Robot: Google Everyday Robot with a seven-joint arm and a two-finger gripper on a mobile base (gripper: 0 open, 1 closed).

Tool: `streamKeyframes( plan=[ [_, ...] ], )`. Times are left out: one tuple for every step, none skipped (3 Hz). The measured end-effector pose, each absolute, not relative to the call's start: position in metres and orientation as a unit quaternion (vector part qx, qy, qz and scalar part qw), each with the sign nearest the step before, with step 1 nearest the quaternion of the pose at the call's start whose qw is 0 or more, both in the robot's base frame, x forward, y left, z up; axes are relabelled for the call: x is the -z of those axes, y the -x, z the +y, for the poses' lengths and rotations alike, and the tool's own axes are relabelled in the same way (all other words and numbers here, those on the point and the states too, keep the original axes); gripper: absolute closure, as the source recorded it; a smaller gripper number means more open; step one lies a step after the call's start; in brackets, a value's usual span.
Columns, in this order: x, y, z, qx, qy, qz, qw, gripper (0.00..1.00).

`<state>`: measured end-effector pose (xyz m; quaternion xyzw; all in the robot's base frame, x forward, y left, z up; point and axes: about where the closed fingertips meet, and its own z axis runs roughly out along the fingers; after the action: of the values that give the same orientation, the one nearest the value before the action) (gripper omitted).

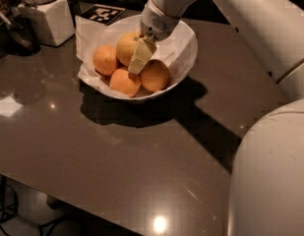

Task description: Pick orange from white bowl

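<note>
The white bowl (183, 65), lined with crinkled white paper, sits at the back of the dark table. It holds the orange (126, 46), a large pale yellow-orange fruit at the back, and three smaller, deeper-orange fruits in front of it. My gripper (139, 58) reaches down into the bowl from the upper right. Its pale finger (141, 56) lies against the right side of the orange, in the gap between the fruits. The other finger is hidden behind it.
A white square jar base (49, 19) with a glass jar stands at the back left, with dark items beside it. A black-and-white marker tag (104, 13) lies behind the bowl. My white arm (269, 146) fills the right side.
</note>
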<state>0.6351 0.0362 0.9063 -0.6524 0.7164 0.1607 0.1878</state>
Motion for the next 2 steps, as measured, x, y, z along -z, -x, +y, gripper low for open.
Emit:
streamKeyframes(
  plan=[
    [-0.9090,-0.6351,0.0362,-0.161,0.652,0.716,0.188,0.96],
    [-0.9086,-0.6353,0.0369,-0.161,0.653,0.716,0.188,1.00]
  ],
)
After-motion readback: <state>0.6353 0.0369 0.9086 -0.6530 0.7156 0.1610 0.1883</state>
